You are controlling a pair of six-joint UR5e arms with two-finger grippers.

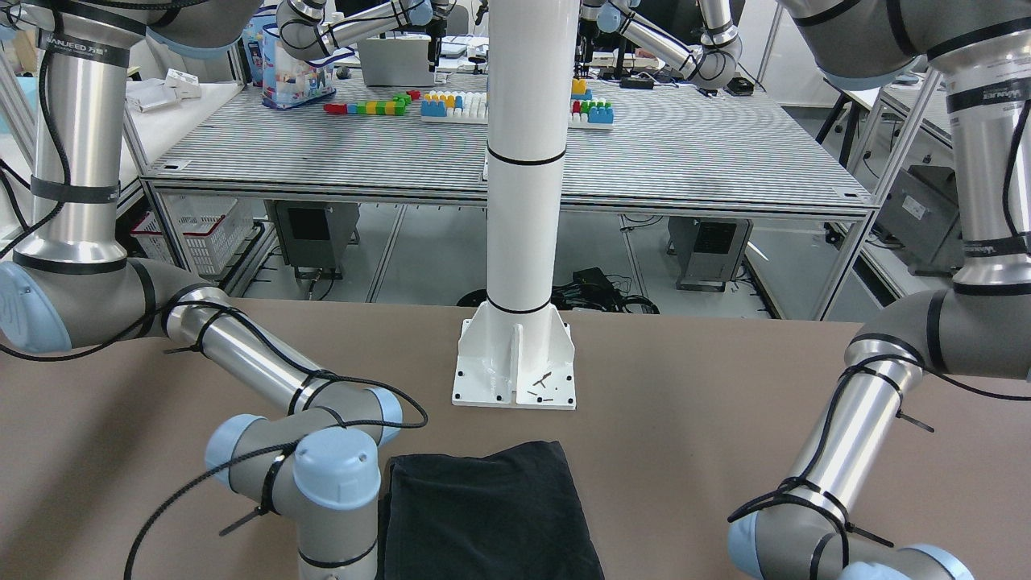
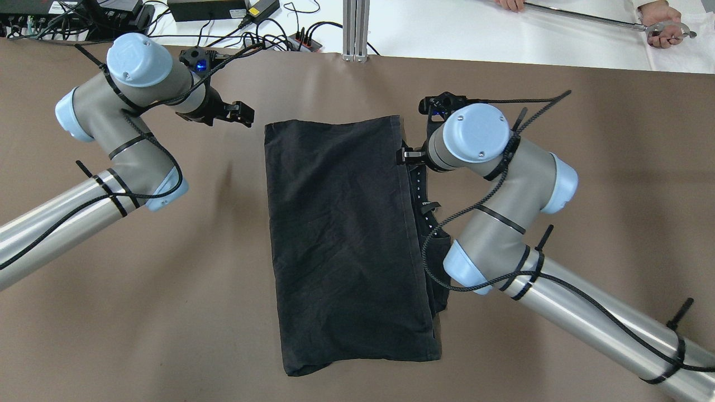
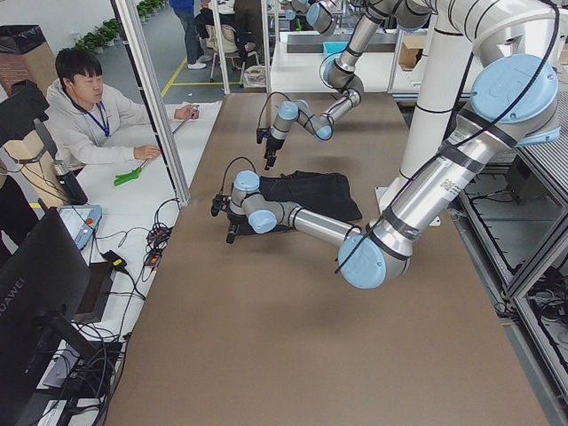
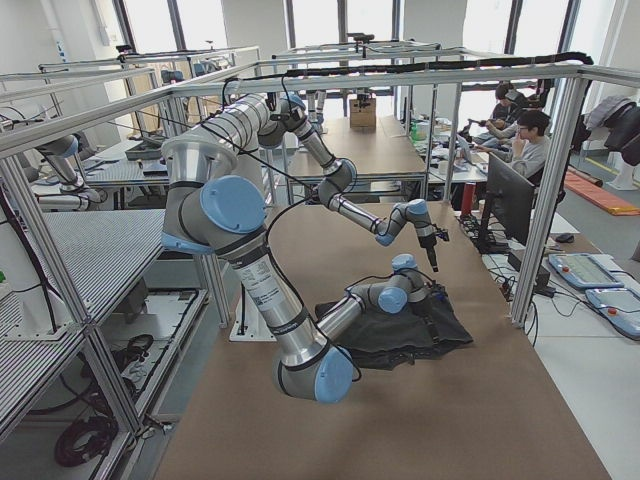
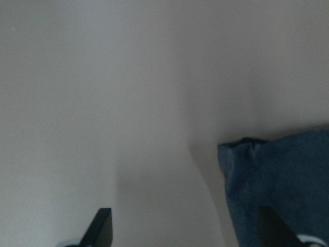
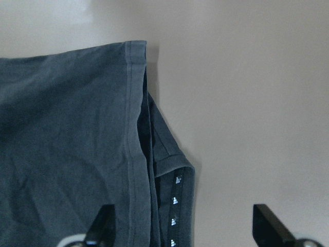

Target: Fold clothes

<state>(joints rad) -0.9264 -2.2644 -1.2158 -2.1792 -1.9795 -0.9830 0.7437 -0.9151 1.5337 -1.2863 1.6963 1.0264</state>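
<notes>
Overhead exterior view: one black garment (image 2: 346, 240) lies flat mid-table (image 2: 167, 335), long axis running away from the robot, already doubled over into a rough rectangle; far edge nearest the operators' side, near edge toward the white pillar (image 1: 523, 161).

Handling, judged: thin soft knit, light, no stiffness; will drape and sag from any pinch; layers likely to slide on each other, so a shallow grip may lift the top ply only; not fragile.

Where to take hold, judged: the two far corners, or the hemmed edge (image 6: 134, 118); the stitched hem is thicker and gives the fingers something to bite; on the right side a lower layer with pale-dotted trim (image 6: 175, 206) pokes out past the top ply, so a grip there must gather both.

Left gripper (image 2: 241, 113): just off the far left corner, above bare table; fingers (image 5: 103, 229) spread wide, nothing between them.

Right gripper (image 6: 182, 226): over the far right edge; fingers (image 6: 267, 226) spread, one above cloth, one above table, gripping nothing.

Count: garment, one; arms, two; grippers, two; pillar, one.
</notes>
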